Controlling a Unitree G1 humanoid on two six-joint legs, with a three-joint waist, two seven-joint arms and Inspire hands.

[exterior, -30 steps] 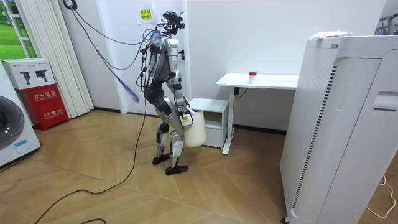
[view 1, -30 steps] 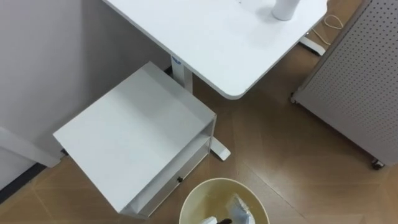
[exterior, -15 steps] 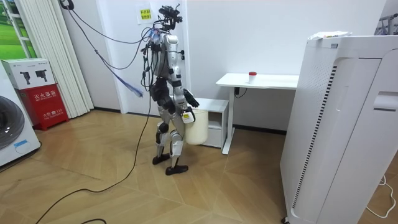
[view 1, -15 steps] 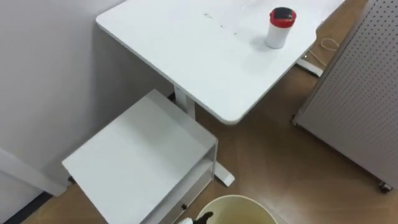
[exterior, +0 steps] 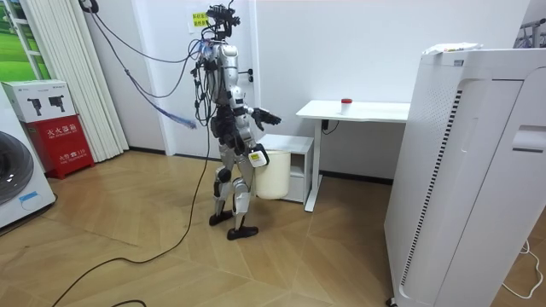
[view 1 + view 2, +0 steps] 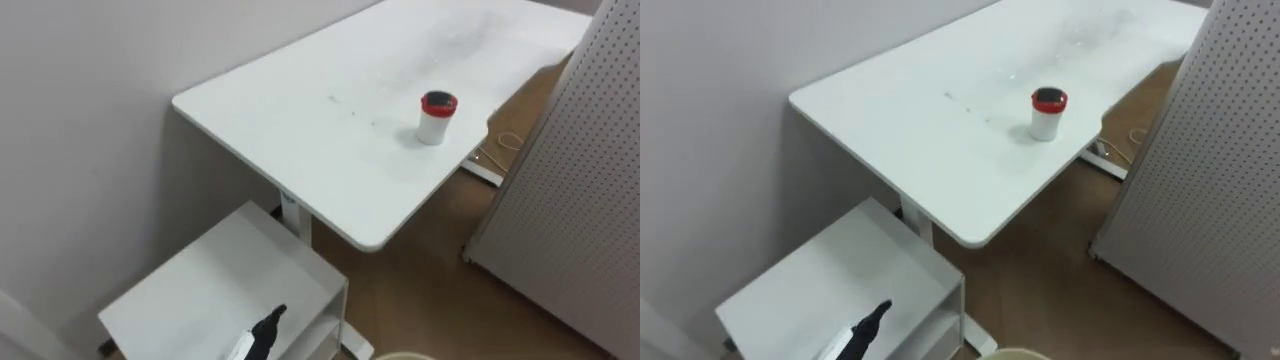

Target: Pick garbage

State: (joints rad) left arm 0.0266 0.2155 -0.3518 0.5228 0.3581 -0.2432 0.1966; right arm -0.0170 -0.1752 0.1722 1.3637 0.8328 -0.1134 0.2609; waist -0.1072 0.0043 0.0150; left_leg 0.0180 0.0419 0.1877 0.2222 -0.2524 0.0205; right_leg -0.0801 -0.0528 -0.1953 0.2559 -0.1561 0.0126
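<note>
Red-lidded cup (image 6: 437, 117) on tabletop (image 6: 300, 110): likely light, rigid (maybe slick); best gripped round body. Left hand (image 6: 268, 328) fingers straight, empty.

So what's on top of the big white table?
Just one small white pot with a red lid stands on the table. The lid is shut over it, so whatever is inside the pot cannot be seen.
</note>
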